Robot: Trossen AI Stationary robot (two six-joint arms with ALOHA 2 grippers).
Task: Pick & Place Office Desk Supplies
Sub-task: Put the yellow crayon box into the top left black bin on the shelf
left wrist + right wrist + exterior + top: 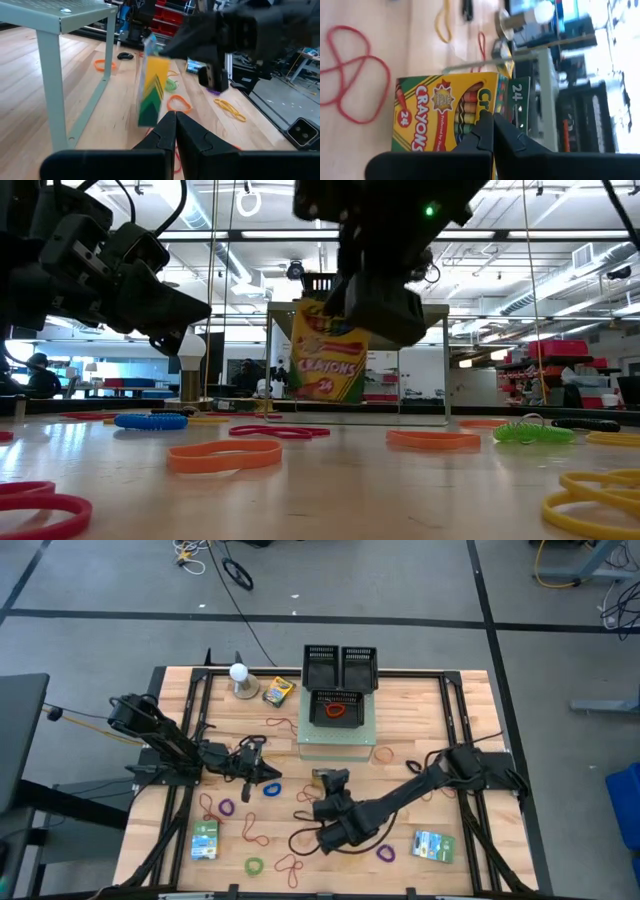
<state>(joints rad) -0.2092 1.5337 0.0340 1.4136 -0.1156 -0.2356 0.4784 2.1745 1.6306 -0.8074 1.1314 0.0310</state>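
Crayon box [327,352] hangs clamped in the right gripper [372,305], lifted clear of the table [400,490] in front of the pale green stand [340,740]. Left gripper [258,776] waits closed, empty, beside that stand.

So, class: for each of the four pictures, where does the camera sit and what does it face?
High: overhead, looking down; both arms, table.
Low: table height, facing the room; crayon box hangs from right gripper.
Left wrist: behind shut left gripper, facing the box.
Right wrist: behind right gripper, on the box.
Shared: the box.
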